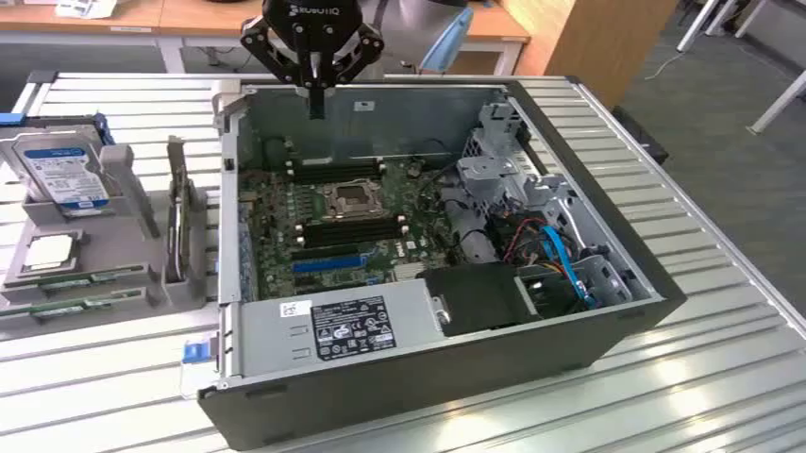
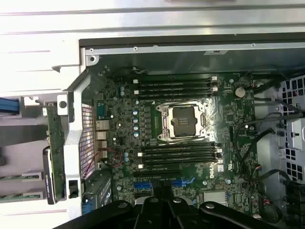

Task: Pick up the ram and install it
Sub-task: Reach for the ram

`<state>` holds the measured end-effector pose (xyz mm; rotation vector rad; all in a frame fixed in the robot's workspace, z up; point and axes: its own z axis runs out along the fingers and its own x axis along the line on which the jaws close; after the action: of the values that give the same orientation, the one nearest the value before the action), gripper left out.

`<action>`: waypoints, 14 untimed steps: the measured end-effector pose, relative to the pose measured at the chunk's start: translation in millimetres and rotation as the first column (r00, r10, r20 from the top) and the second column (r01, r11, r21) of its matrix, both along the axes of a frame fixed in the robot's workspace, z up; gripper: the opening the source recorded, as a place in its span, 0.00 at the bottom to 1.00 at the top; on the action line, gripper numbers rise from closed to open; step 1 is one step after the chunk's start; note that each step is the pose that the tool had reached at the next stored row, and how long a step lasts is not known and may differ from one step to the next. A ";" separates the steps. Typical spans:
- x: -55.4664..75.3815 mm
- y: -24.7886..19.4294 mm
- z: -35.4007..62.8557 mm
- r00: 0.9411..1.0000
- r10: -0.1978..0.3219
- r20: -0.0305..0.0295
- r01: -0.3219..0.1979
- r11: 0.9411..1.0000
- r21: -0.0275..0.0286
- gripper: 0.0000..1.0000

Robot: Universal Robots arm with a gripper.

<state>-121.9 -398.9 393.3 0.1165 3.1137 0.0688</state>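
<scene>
Claw (image 1: 315, 106) hung shut, empty, above case (image 1: 416, 377) back wall, upper middle of exterior view. Ram (image 1: 78, 279) lay in tray (image 1: 176, 288), lower left, well apart. A good pick probably needed a mid-length grip, squared across its thin faces.
</scene>
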 end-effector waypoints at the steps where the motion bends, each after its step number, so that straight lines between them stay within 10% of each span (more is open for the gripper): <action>1: 0.0 0.0 0.0 1.000 0.000 0.000 0.000 1.000 0.000 0.10; 14: -2.4 0.0 0.0 1.000 0.000 0.000 0.000 1.000 0.000 0.10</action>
<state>-124.3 -398.9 393.3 0.1165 3.1137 0.0689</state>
